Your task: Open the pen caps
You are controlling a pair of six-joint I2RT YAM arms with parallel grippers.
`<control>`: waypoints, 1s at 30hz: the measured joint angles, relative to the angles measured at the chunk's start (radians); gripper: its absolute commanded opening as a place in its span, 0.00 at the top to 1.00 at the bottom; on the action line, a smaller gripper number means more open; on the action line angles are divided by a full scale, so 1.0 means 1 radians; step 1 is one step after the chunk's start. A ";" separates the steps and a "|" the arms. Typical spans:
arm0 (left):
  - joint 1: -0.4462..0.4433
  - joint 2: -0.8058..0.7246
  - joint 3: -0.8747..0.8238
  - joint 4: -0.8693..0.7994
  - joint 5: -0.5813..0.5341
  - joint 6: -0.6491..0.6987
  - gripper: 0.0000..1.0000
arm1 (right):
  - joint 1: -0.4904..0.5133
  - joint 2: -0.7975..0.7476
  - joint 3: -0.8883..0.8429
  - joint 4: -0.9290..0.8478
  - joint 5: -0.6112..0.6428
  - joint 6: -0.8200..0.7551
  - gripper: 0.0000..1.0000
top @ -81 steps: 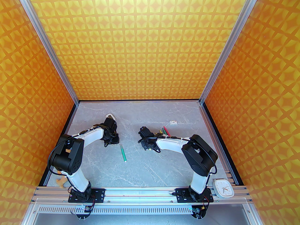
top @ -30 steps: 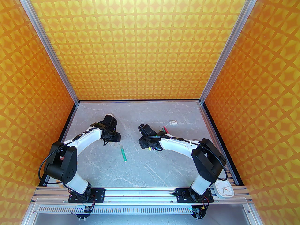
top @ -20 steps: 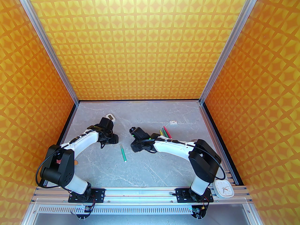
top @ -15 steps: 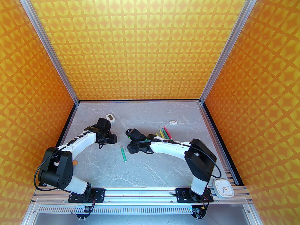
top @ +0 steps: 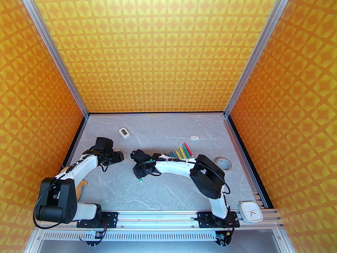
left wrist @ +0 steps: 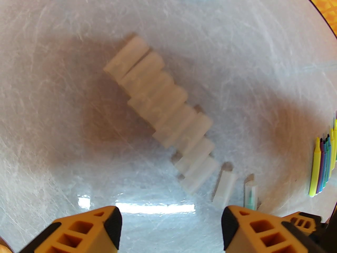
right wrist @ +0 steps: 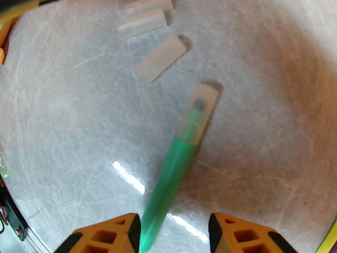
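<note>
The right gripper [right wrist: 173,230] has its jaws apart, not clamped on anything. The green pen [right wrist: 168,173] lies on the table [right wrist: 263,154] with its tail end between them. It runs forward and away from the hand, and its cap [right wrist: 200,109], not yet off, sits at the far end, well ahead of the fingertips. The barrel lies close against one finger and well apart from the other, at a slant to the jaws. If they close from here, I judge that the near finger could roll the round barrel sideways before the other one meets it. The grip would then land crooked or on the very tail, where the pen can swing.

The left gripper [left wrist: 171,220] is spread wide too and holds nothing. The loose caps [left wrist: 158,101] lie in a slanted row ahead of it. A stray cap [left wrist: 225,184] lies just ahead of one fingertip, with the capped end of the green pen right beside that. Reaching for the last cap, this hand could pinch the stray one instead, or scatter the row, since the pieces look light and lie close together. A pull off the pen's line could jam the cap or drag the pen from a weak hold. The uncapped pens [top: 181,153] lie behind the right hand, beside its arm, out of the way
</note>
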 measured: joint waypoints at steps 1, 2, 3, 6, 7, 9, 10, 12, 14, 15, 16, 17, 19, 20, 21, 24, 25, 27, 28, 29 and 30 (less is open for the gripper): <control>0.002 -0.003 0.000 0.003 0.002 -0.001 0.33 | 0.002 0.008 0.006 -0.005 -0.001 0.000 0.54; 0.002 -0.005 -0.001 0.006 0.003 -0.003 0.32 | 0.003 0.016 0.011 -0.009 -0.002 0.000 0.54; 0.003 -0.009 -0.002 0.010 0.005 -0.005 0.32 | 0.006 0.022 0.013 -0.011 -0.003 0.003 0.54; 0.003 -0.016 -0.008 0.016 0.008 -0.010 0.30 | 0.008 0.038 0.017 -0.023 -0.003 0.007 0.55; 0.004 -0.019 -0.011 0.018 0.009 -0.010 0.29 | 0.010 0.044 0.021 -0.030 -0.003 0.007 0.56; 0.005 -0.023 -0.015 0.018 0.012 -0.011 0.29 | 0.013 0.053 0.030 -0.038 0.001 0.007 0.57; 0.006 -0.025 -0.015 0.018 0.012 -0.011 0.29 | 0.013 0.054 0.034 -0.044 0.003 0.007 0.58; 0.009 -0.027 -0.015 0.022 0.013 -0.011 0.28 | 0.015 0.060 0.046 -0.053 0.010 0.007 0.59; 0.009 -0.030 -0.015 0.027 0.013 -0.011 0.28 | 0.016 0.070 0.056 -0.061 0.019 0.007 0.61; 0.009 -0.031 -0.015 0.029 0.013 -0.011 0.28 | 0.016 0.072 0.061 -0.068 0.025 0.007 0.62; 0.009 -0.033 -0.015 0.030 0.013 -0.011 0.28 | 0.016 0.073 0.063 -0.071 0.029 0.007 0.63; 0.010 -0.034 -0.015 0.032 0.013 -0.011 0.28 | 0.016 0.075 0.065 -0.075 0.032 0.007 0.63; 0.010 -0.037 -0.015 0.032 0.013 -0.011 0.28 | 0.019 0.080 0.075 -0.086 0.039 0.007 0.64; 0.011 -0.039 -0.015 0.032 0.013 -0.011 0.28 | 0.019 0.082 0.077 -0.089 0.043 0.007 0.64; 0.011 -0.042 -0.016 0.032 0.013 -0.011 0.28 | 0.020 0.084 0.080 -0.091 0.048 0.007 0.65; 0.014 -0.050 -0.017 0.032 0.013 -0.011 0.28 | 0.021 0.087 0.086 -0.099 0.058 0.007 0.66; 0.014 -0.051 -0.017 0.032 0.013 -0.011 0.28 | 0.021 0.089 0.088 -0.102 0.059 0.007 0.66; 0.014 -0.054 -0.017 0.032 0.013 -0.013 0.28 | 0.021 0.092 0.094 -0.109 0.061 0.007 0.68; 0.014 -0.055 -0.017 0.032 0.013 -0.014 0.28 | 0.021 0.092 0.094 -0.110 0.062 0.007 0.68; 0.014 -0.056 -0.017 0.032 0.013 -0.014 0.28 | 0.021 0.092 0.095 -0.112 0.063 0.007 0.68; 0.014 -0.057 -0.017 0.033 0.013 -0.014 0.28 | 0.021 0.093 0.096 -0.113 0.065 0.007 0.69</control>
